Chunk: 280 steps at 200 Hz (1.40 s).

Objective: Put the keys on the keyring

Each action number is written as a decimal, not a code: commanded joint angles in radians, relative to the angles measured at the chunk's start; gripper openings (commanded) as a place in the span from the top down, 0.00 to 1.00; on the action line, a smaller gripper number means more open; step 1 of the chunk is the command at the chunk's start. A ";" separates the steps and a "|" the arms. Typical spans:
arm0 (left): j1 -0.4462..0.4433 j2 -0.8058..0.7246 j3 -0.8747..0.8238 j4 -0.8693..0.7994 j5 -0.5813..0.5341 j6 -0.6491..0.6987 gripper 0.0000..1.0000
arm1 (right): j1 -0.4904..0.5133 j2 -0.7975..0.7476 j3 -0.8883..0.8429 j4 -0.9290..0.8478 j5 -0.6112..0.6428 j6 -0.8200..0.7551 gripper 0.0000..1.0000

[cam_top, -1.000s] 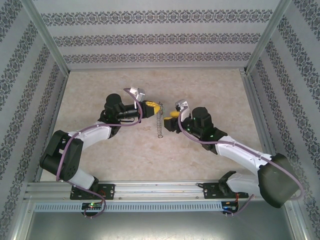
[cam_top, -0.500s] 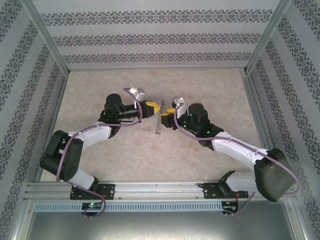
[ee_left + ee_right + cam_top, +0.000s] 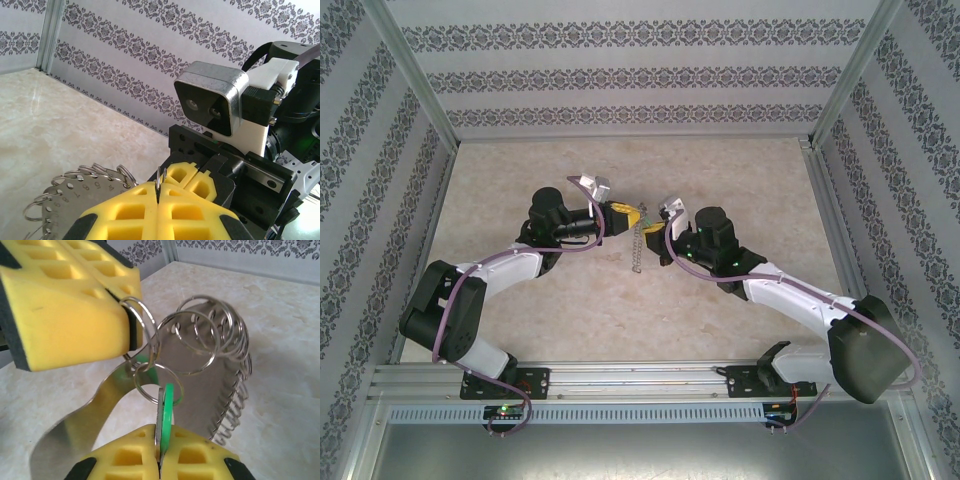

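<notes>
The keyring [image 3: 210, 385] is a silver metal plate carrying several split rings; from above it hangs like a short chain [image 3: 638, 250]. My left gripper [image 3: 158, 192] is shut on one of those rings [image 3: 159, 176], seen again in the right wrist view [image 3: 135, 322]. My right gripper [image 3: 161, 432] is shut on the green-headed key [image 3: 168, 405], held edge-on and upright. A small split ring [image 3: 152, 382] passes through the key's head and overlaps the pinched ring; I cannot tell whether they are linked. From above, the left gripper [image 3: 628, 215] and right gripper [image 3: 655, 226] nearly touch.
The beige marble tabletop [image 3: 720, 170] is fenced by patterned walls and metal posts [image 3: 840, 80]. The right wrist's camera housing [image 3: 212, 105] looms close in front of the left gripper. An aluminium rail [image 3: 640, 378] runs along the near edge.
The right gripper has moved left and closed in on the left gripper, its open fingers shutting on the key already at the held ring. The left arm stayed put; the hanging keyring swayed slightly.
</notes>
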State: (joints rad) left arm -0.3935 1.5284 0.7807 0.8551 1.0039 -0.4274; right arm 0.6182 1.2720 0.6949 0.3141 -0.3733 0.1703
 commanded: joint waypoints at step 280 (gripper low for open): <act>-0.014 -0.020 -0.040 0.224 -0.082 -0.061 1.00 | -0.069 -0.281 -0.125 0.071 0.100 0.210 0.17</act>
State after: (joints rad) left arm -0.3939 1.5284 0.7490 0.9817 0.9485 -0.4664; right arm 0.5533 1.0248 0.5976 0.2962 -0.3962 0.2871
